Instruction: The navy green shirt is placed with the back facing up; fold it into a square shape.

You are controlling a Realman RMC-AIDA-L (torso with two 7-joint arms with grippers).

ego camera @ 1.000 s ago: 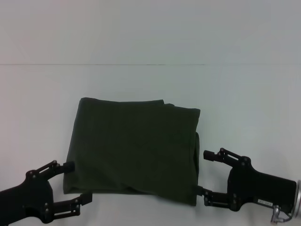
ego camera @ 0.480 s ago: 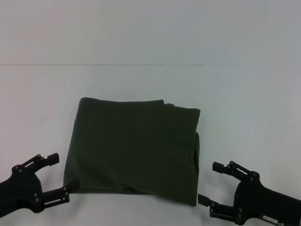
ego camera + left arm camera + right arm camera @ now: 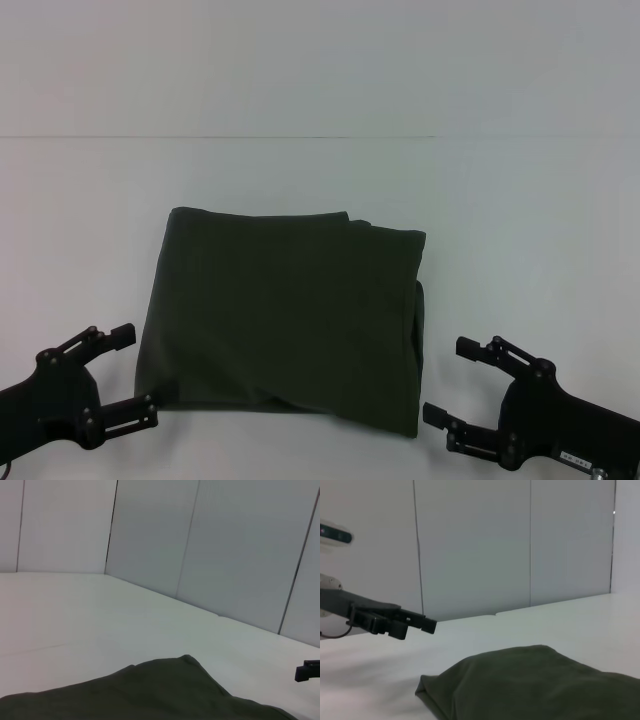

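The navy green shirt (image 3: 285,315) lies flat on the white table, folded into a rough square with its plain side up. A thin layer edge sticks out along its right side. My left gripper (image 3: 132,373) is open, just off the shirt's near left corner and not touching it. Off the near right corner, my right gripper (image 3: 448,380) is open too, with a small gap to the cloth. The left wrist view shows the shirt (image 3: 165,692) low down and a tip of the right gripper (image 3: 306,671). In the right wrist view the shirt (image 3: 535,682) lies nearer than the open left gripper (image 3: 395,622).
The white table (image 3: 520,220) stretches around the shirt on all sides. A pale panelled wall (image 3: 225,555) stands behind its far edge. Nothing else lies on the surface.
Both grippers have drawn back from the shirt's near corners out to the sides and stay open. The shirt has not moved.
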